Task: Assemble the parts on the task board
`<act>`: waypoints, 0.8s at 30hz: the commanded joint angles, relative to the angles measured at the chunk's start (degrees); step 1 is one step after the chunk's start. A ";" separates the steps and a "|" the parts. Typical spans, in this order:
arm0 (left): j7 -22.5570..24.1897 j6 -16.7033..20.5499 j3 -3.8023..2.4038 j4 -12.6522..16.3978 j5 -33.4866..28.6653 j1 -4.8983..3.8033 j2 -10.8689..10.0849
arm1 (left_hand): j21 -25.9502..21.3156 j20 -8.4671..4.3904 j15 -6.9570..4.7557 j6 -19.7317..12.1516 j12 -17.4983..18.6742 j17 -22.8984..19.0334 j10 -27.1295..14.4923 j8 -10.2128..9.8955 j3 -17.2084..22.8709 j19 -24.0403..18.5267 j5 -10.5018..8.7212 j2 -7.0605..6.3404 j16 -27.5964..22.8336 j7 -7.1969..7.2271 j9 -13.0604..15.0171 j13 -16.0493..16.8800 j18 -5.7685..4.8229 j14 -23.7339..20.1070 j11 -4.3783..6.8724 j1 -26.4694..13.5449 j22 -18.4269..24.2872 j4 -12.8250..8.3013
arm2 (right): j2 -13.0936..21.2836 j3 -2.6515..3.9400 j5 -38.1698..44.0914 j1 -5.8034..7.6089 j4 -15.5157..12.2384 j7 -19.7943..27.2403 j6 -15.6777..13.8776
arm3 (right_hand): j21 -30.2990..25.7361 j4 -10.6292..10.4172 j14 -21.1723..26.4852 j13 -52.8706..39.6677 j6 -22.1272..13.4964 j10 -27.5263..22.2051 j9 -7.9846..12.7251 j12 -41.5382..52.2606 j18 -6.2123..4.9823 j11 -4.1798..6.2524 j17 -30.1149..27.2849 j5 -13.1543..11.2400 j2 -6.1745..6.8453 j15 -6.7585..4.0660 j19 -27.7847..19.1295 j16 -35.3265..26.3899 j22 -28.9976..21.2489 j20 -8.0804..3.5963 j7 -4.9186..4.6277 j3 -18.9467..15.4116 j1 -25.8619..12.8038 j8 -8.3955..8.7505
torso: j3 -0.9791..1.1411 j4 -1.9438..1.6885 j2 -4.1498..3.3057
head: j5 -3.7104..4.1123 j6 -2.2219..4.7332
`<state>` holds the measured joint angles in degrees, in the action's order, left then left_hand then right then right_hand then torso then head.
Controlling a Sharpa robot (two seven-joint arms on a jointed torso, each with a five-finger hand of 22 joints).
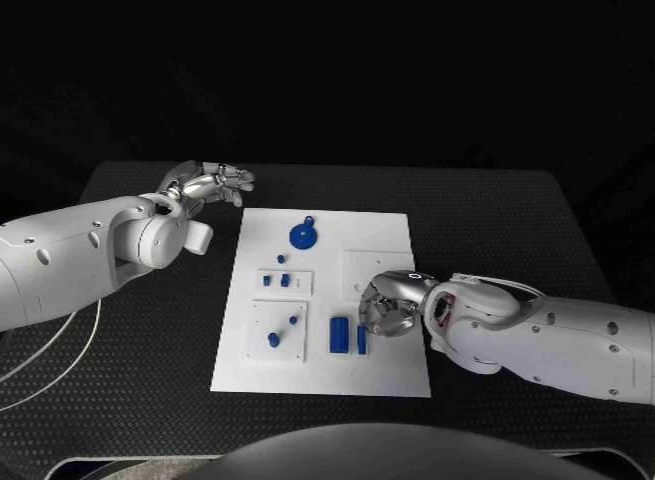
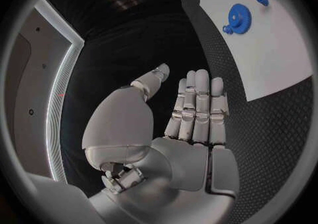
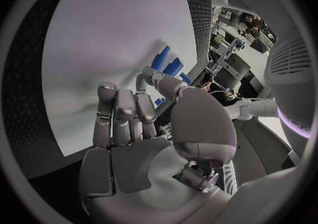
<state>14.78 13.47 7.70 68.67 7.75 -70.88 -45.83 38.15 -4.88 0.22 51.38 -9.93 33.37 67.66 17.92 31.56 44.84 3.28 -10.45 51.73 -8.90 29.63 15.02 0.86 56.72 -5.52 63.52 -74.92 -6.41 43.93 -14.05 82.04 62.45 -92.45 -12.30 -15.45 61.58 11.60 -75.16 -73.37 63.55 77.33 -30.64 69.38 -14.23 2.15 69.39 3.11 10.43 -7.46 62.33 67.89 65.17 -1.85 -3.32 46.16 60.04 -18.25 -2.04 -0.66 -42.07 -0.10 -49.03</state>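
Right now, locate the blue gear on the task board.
In the head view the blue gear lies at the far end of the white task board, nearer the left hand.

The board (image 1: 385,240) lies mid-table (image 1: 529,220). A gear (image 1: 304,236) sits on its far end, two blocks (image 1: 349,334) on its near end, small pegs (image 1: 283,330) left of them.

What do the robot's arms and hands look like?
Both arms are smooth, rounded white shells with small dark dots. The left hand and right hand are shiny silver metal with jointed fingers. Thin pale cables loop beside the left arm.
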 commanded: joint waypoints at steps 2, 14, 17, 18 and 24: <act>0.26 -0.77 -0.03 0.13 0.35 -0.06 0.02 | -0.20 -0.64 -0.08 -0.04 -0.30 0.07 -0.20 0.35 -0.04 -0.25 -0.25 0.35 -0.28 0.12 -0.05 -0.02 0.44 -0.09 -0.19 -0.36 -1.23 0.35 | -0.19 -0.13 0.19 -0.36 -0.39 0.39 -1.17 | 0.14 -0.22 -0.06 0.08 0.75 0.00 -0.02 0.06 -0.77 0.43 0.10 -0.22 0.70 -0.45 0.34 0.27 -0.10 -0.06 -0.36 -0.49 -0.18 -0.21 | -0.01 -0.01 0.05 | -0.02 -0.01; 0.24 -0.71 -0.03 0.01 0.36 -0.06 0.05 | -0.20 -0.64 -0.08 -0.07 -0.30 0.08 -0.21 0.34 -0.03 -0.27 -0.25 0.34 -0.29 0.12 -0.06 -0.02 0.44 -0.09 -0.19 -0.34 -1.23 0.34 | 1.27 -0.07 -1.29 -0.27 -1.31 1.68 -3.17 | -0.05 -0.24 0.19 1.38 0.38 -0.78 0.23 -1.57 -0.77 0.40 -0.37 0.24 1.11 -0.55 0.25 -0.22 -0.24 -0.13 -0.42 -0.26 0.36 -0.03 | -0.03 -0.05 0.02 | -0.13 0.05; 0.24 -0.72 -0.03 -0.03 0.36 -0.06 0.09 | -0.20 -0.64 -0.08 -0.07 -0.30 0.08 -0.22 0.34 -0.03 -0.27 -0.25 0.33 -0.29 0.12 -0.06 -0.02 0.44 -0.09 -0.19 -0.33 -1.23 0.34 | 1.45 -0.01 -1.96 -0.16 -1.55 2.75 -4.11 | -0.14 -0.85 0.35 2.07 -0.01 -1.22 0.50 -2.44 -0.77 0.20 -0.62 2.71 2.06 -0.45 0.20 -0.50 -0.31 -0.04 -0.60 -0.31 -0.34 0.21 | -0.05 -0.08 0.03 | -0.10 0.19; 0.23 -0.72 -0.03 -0.01 0.36 -0.06 0.09 | -0.20 -0.64 -0.08 -0.08 -0.30 0.08 -0.22 0.34 -0.03 -0.27 -0.25 0.34 -0.29 0.12 -0.06 -0.03 0.44 -0.09 -0.19 -0.33 -1.23 0.34 | 1.53 0.01 -2.15 -0.14 -1.69 3.06 -4.35 | -0.07 -0.85 0.32 2.12 -0.09 -1.22 0.56 -2.49 -0.77 0.16 -0.59 5.44 2.30 -0.43 0.22 -0.43 -0.28 -0.03 -0.62 -1.04 -1.05 0.22 | -0.03 -0.04 0.05 | -0.19 0.17; 0.21 -0.71 -0.03 -0.01 0.36 -0.05 0.10 | -0.20 -0.64 -0.08 -0.09 -0.30 0.08 -0.22 0.33 -0.02 -0.27 -0.25 0.34 -0.29 0.11 -0.07 -0.03 0.44 -0.09 -0.19 -0.33 -1.23 0.34 | 2.02 0.09 -2.43 -0.10 -2.42 3.95 -5.29 | 0.06 -0.23 0.03 1.97 -0.10 -0.98 0.72 -2.21 -0.77 0.22 -0.38 9.01 1.93 -0.45 0.33 -0.11 -0.27 -0.20 -0.60 -3.57 -2.09 0.13 | -0.01 0.00 0.02 | -0.61 0.35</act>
<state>14.68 13.46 7.70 68.56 7.89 -70.88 -45.81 38.15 -4.88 0.22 51.38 -9.93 33.35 67.66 17.92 31.57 44.84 3.28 -10.45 51.73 -8.90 29.64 15.02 0.86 56.72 -5.52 63.52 -74.91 -6.41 45.76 -13.98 80.31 62.36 -94.57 -10.31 -19.15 61.56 11.38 -74.99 -71.28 63.24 76.53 -29.98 67.11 -14.28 2.24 68.89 12.07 12.51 -7.96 62.32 67.58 64.91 -1.84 -3.62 42.93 58.22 -18.24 -2.06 -0.70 -42.03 -0.52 -48.75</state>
